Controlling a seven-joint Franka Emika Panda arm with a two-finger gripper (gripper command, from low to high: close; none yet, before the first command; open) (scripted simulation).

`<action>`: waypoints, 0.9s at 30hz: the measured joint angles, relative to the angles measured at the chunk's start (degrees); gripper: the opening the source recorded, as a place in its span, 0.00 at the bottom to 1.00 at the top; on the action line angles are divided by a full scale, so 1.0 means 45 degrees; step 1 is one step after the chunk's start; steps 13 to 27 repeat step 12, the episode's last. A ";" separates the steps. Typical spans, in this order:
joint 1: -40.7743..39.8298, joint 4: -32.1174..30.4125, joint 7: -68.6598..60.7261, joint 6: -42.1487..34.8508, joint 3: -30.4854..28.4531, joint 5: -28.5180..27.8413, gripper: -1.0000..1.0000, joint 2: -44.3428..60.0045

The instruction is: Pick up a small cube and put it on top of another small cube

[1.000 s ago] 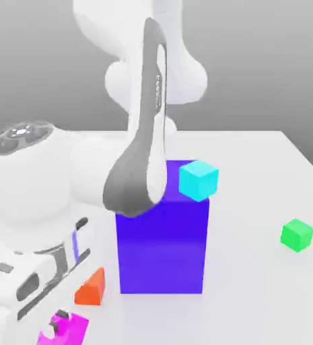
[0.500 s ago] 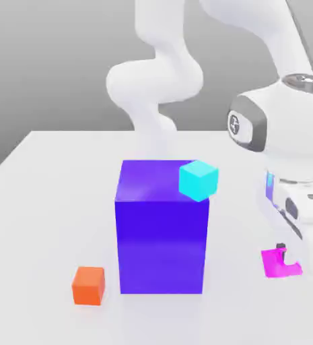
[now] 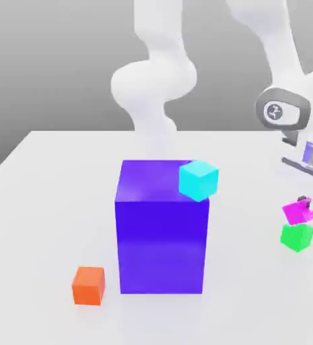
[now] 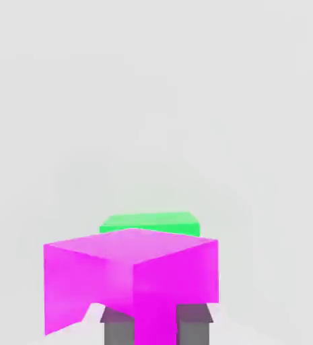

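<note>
The small magenta cube (image 3: 297,211) hangs tilted just above the small green cube (image 3: 297,237), at the exterior view's right side of the white table. My gripper (image 3: 303,206) is shut on the magenta cube, and one dark fingertip (image 3: 305,201) shows at its top edge. In the hand view the magenta cube (image 4: 132,279) sits between two grey fingers (image 4: 118,329), with the green cube (image 4: 150,222) directly behind it. I cannot tell whether the two cubes touch.
A big purple-blue block (image 3: 162,236) stands mid-table with a cyan cube (image 3: 198,180) at its top right corner. An orange cube (image 3: 89,285) lies by the block's lower left. The arm's white links (image 3: 155,87) rise behind the block.
The gripper carried the magenta cube from the exterior view's lower left across to the right, then up and back until it hangs over the green cube.
</note>
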 joint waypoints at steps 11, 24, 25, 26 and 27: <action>0.0083 -0.0084 -0.0638 -0.1348 0.0133 0.0888 1.00 -0.1475; 0.0124 -0.0107 -0.0787 -0.1775 0.0142 0.1097 1.00 -0.1933; 0.0124 -0.0107 -0.0787 -0.1775 0.0142 0.1097 1.00 -0.1933; 0.0124 -0.0107 -0.0787 -0.1775 0.0142 0.1097 1.00 -0.1933; 0.0124 -0.0107 -0.0787 -0.1775 0.0142 0.1097 1.00 -0.1933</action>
